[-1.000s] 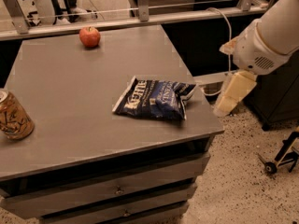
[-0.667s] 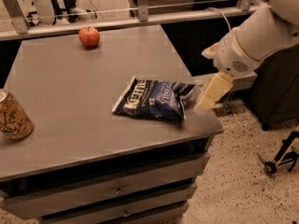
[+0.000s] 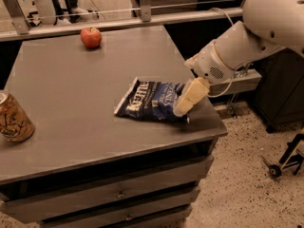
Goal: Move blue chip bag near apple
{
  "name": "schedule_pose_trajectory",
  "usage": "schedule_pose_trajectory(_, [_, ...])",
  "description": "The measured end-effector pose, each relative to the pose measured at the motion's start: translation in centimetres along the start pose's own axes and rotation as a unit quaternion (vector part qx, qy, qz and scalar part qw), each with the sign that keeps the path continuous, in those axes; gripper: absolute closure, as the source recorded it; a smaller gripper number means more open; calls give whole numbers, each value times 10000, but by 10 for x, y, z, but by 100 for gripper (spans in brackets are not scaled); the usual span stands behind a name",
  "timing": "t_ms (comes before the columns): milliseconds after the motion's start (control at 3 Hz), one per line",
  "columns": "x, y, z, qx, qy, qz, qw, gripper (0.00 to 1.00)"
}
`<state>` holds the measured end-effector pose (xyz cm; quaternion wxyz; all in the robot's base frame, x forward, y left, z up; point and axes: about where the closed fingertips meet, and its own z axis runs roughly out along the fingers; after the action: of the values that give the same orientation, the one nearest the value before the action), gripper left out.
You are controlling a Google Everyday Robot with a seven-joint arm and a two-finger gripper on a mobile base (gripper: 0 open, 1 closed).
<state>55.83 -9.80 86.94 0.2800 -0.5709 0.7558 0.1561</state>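
gripper [image 3: 183, 109] at blue chip bag [image 3: 147, 101] by table [image 3: 71, 108] edge (apple [image 3: 90, 37] well apart)

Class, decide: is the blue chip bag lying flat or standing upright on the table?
Lying flat: the blue chip bag rests printed face up on the table; the gripper is at its right end.

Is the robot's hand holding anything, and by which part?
Cannot be told: the hand is at the right end of the blue chip bag, which lies on the table.
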Motion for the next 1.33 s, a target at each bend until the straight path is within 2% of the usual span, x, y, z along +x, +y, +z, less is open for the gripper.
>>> schedule_pose_trajectory(333, [-10, 1, 19, -211, -194, 195, 9994, 24])
schedule_pose_trajectory(667, [-18, 0, 20, -241, -313, 275, 9988, 47])
schedule_pose_trajectory(1000, [-24, -9, 3, -9, -376, 268, 9989, 70])
schedule_pose_trajectory(1333, [-25, -24, -22, 371, -405, 276, 9981, 93])
